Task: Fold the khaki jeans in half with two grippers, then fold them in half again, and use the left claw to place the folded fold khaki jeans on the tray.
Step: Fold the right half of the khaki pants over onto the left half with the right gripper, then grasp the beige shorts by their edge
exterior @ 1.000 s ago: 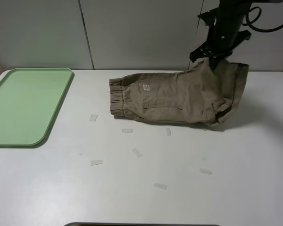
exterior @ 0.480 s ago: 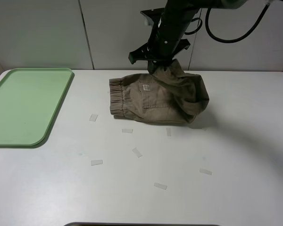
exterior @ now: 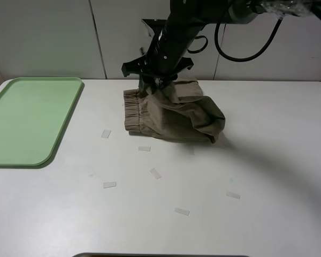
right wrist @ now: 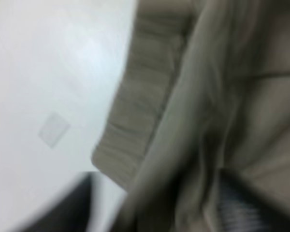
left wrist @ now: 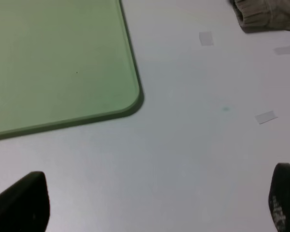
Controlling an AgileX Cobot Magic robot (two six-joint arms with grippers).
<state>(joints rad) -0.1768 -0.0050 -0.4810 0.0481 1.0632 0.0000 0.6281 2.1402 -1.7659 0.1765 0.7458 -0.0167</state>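
Observation:
The khaki jeans (exterior: 171, 115) lie at the table's back middle, doubled over, with the leg end carried across to the gathered waistband on the left. My right gripper (exterior: 156, 84) hangs just above that waistband end. In the blurred right wrist view its fingers stand apart, with the jeans (right wrist: 150, 96) draped between them. The mint-green tray (exterior: 21, 120) lies bare at the left edge. My left gripper (left wrist: 152, 208) is out of the exterior high view. It hovers open over bare table near a corner of the tray (left wrist: 53, 63), with the jeans' waistband (left wrist: 266, 14) far off.
Several small pale tape strips (exterior: 155, 173) lie scattered on the white table in front of the jeans. A grey panelled wall (exterior: 53, 37) closes the back. The right arm's black cable (exterior: 246, 51) loops above the table's back edge.
The right arm swept left across the jeans, carrying the leg end over to the waistband, so the jeans now lie doubled. Its fingers have parted. The left gripper has not visibly changed.

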